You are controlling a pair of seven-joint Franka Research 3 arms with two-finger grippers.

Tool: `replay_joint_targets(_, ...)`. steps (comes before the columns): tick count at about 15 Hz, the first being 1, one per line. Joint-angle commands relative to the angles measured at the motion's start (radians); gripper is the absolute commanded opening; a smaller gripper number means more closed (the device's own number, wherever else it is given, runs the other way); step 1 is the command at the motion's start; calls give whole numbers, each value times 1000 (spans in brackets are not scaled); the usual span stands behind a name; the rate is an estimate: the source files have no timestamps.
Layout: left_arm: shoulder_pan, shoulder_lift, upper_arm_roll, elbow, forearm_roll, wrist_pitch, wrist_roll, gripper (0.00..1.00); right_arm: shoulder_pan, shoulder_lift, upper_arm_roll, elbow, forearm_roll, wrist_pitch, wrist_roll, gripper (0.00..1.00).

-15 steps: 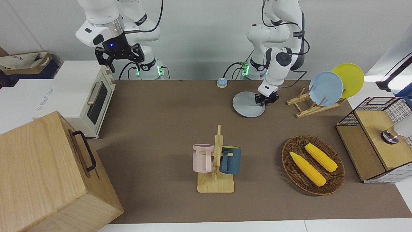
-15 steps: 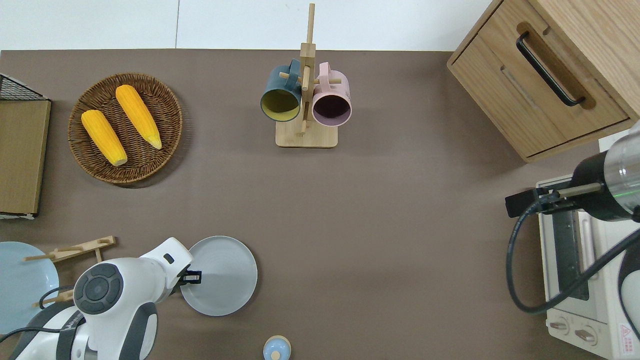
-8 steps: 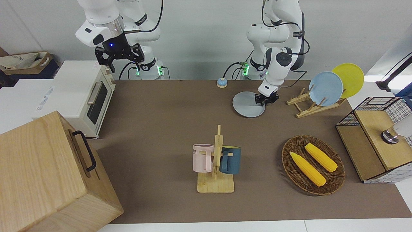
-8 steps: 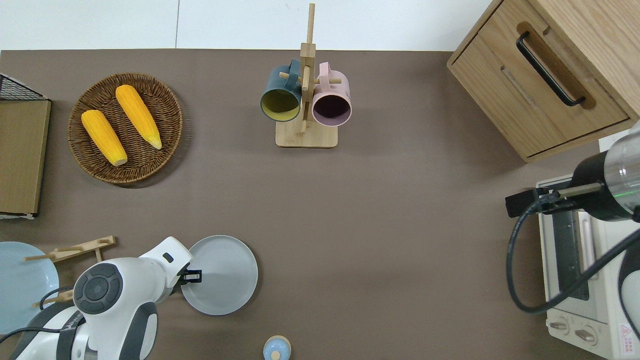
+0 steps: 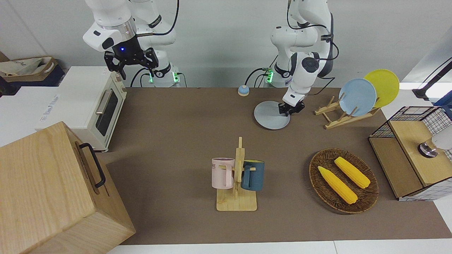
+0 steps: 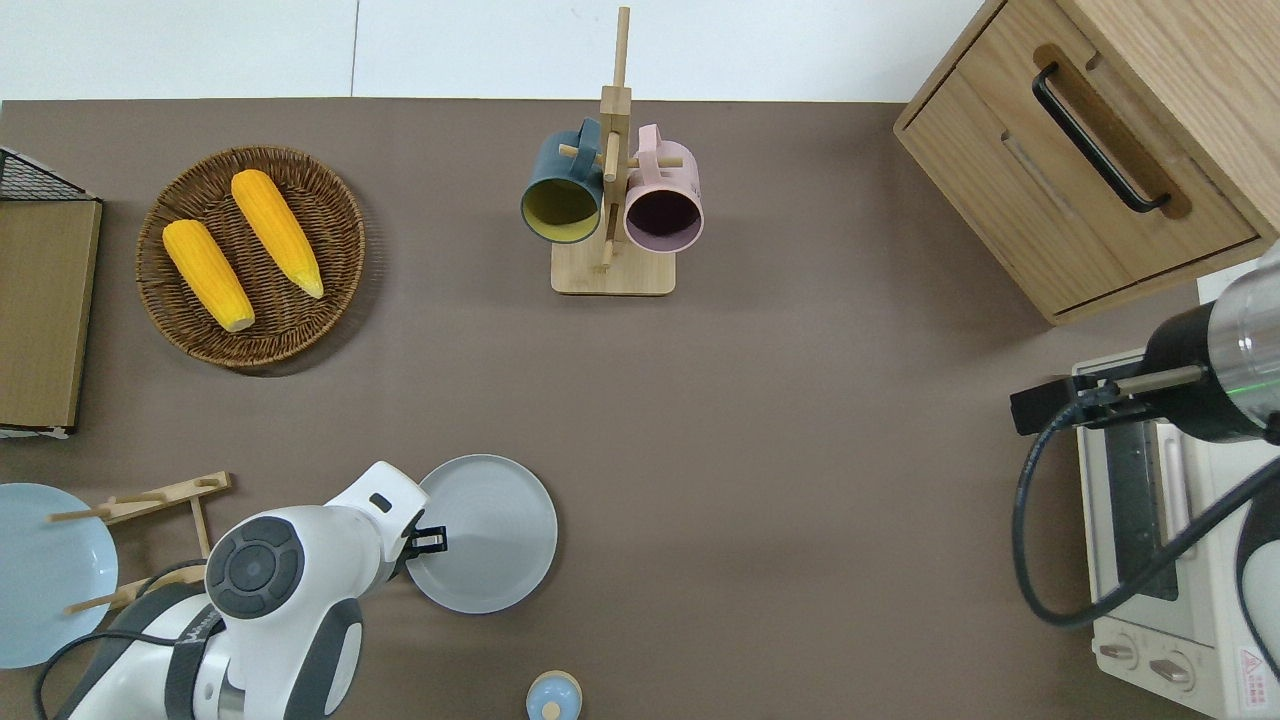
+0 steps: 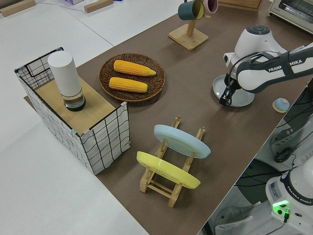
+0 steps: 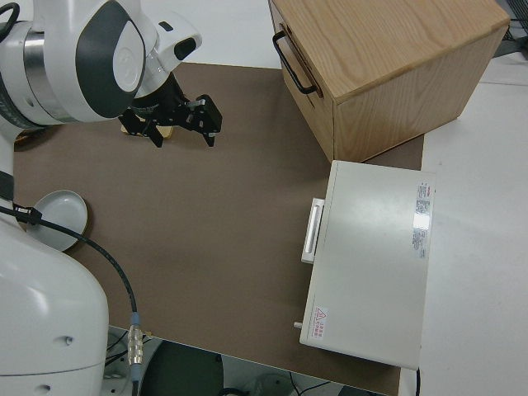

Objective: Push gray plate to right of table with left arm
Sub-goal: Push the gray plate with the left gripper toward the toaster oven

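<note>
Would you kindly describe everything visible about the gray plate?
The gray plate is round, shallow and pale blue-gray, with a low raised rim and a smooth matte look. It lies flat and empty on the table, near the robots' edge. The left hand is at its rim on the left arm's side.

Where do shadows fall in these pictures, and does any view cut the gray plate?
Overhead view: the gray plate shows a darker wedge beside the left gripper, and the wicker basket casts a soft shadow. Right side view: the right arm's cable crosses the plate. Front view: even light, faint shadow by the mug rack.
</note>
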Motion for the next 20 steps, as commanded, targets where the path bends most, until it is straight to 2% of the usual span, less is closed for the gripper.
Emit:
replay_joint_targets(1,-72,76,5,65,-11,13,-112,0,-20,-3,15,8,10,-14,1,983)
replay_joint_targets(7,-163,126,5,142,-11,11,-247,0,-20,-3,13,8,10,-14,1,983)
replay_joint_targets(9,-194,159,4,168,-11,13,-262,0,-20,-3,13,8,10,-14,2,983)
replay_joint_targets(13,-275,231,2,258,-11,13,-392,0,-20,-3,13,8,10,-14,1,983)
replay_joint_targets(20,-361,312,-5,347,-9,13,-503,0,-20,-3,13,8,10,-14,2,983)
